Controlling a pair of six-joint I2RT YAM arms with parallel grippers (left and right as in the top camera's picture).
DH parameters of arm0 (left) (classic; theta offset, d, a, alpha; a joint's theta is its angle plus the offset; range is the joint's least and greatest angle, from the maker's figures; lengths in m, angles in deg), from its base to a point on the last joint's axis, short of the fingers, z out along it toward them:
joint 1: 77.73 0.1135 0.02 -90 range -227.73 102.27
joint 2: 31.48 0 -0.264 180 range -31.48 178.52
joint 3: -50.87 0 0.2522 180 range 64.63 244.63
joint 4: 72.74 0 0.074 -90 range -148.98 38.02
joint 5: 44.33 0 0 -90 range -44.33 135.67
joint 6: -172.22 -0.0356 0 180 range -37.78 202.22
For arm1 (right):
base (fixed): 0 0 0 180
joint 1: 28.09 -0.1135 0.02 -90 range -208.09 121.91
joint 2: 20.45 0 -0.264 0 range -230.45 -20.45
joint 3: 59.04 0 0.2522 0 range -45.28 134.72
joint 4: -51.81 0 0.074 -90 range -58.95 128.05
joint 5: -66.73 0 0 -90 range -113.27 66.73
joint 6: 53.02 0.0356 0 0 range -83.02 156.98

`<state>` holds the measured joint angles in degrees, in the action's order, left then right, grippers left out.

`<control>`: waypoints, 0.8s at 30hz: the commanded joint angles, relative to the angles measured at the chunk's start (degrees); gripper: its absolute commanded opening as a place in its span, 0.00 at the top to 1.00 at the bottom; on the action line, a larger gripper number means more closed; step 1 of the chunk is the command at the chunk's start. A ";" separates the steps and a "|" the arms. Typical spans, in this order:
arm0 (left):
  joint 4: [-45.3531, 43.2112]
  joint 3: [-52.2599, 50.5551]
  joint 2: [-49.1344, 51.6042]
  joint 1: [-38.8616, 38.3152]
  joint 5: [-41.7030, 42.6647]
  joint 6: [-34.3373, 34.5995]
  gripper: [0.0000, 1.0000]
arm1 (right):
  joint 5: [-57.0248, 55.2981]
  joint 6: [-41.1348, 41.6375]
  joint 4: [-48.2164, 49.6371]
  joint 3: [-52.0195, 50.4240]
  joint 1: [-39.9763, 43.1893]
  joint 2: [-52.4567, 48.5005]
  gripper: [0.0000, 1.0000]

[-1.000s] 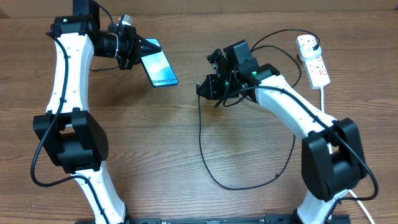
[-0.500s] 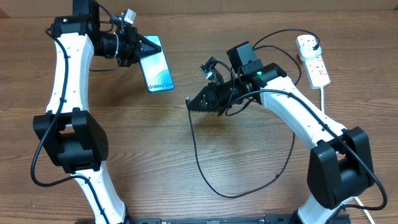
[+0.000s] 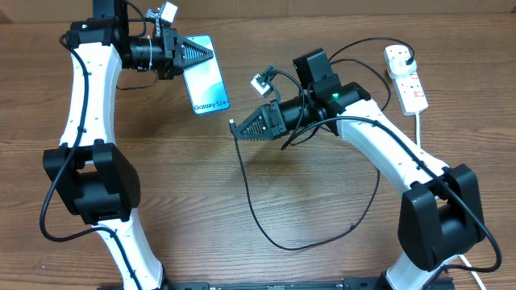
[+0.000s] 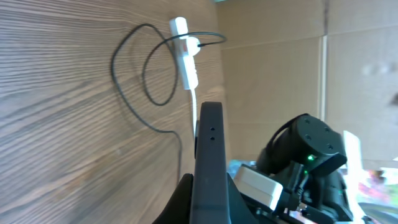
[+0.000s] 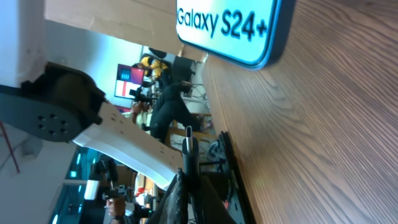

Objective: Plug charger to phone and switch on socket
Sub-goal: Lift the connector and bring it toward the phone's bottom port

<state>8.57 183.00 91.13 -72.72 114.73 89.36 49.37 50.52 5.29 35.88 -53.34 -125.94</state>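
The phone (image 3: 208, 82), light blue screen reading "Galaxy S24+", is held off the table at the back left, with my left gripper (image 3: 211, 51) shut on its top end. The left wrist view shows it edge-on as a dark bar (image 4: 210, 149) between the fingers. My right gripper (image 3: 236, 129) is shut on the charger's connector tip (image 3: 232, 125), just right of and below the phone's bottom edge, a small gap apart. The right wrist view has the tip (image 5: 189, 146) pointing up toward the phone (image 5: 230, 25). The black cable (image 3: 258, 217) loops back to the socket (image 3: 409, 87).
The charger's white plug head (image 3: 395, 55) sits in the far end of the socket at the back right. The thick white cord (image 3: 421, 129) runs toward the front behind the right arm. The cable's loop lies on the wooden table (image 3: 193, 193) between the two arms.
My right gripper has swung left toward the phone, carrying the connector tip and dragging the cable loop. The left gripper has turned slightly, shifting the phone a little.
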 commanded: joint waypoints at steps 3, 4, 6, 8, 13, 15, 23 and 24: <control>-0.76 0.98 -0.04 0.24 10.12 2.34 0.96 | 2.08 9.51 5.16 -0.20 -0.87 0.68 0.96; -0.74 0.98 -0.04 0.24 10.08 2.43 0.96 | 2.08 10.32 5.77 -0.20 -1.07 0.68 0.96; -0.76 0.98 -0.04 0.24 10.05 2.82 0.96 | 2.08 11.45 6.93 -0.20 -1.68 0.68 0.96; -0.87 0.98 -0.04 0.24 10.05 3.43 0.96 | 2.05 12.02 7.54 -0.20 -2.45 0.57 0.96; -1.40 0.98 -0.04 0.22 10.19 4.92 0.96 | 2.05 12.72 8.85 -0.20 -3.98 -0.04 0.96; -1.40 0.98 -0.04 0.22 10.54 4.92 0.96 | 2.05 14.91 11.17 -0.20 -4.04 -0.52 0.96; -1.40 0.98 -0.04 0.22 10.56 4.92 0.95 | 2.05 17.99 15.39 -0.20 -3.93 -0.83 0.96; -1.40 0.98 -0.04 0.22 10.75 4.90 0.96 | 2.03 17.99 15.41 -0.20 -3.93 -0.92 0.96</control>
<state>7.21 183.00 91.13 -72.72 122.01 93.05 50.44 67.04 20.16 35.75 -57.36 -126.12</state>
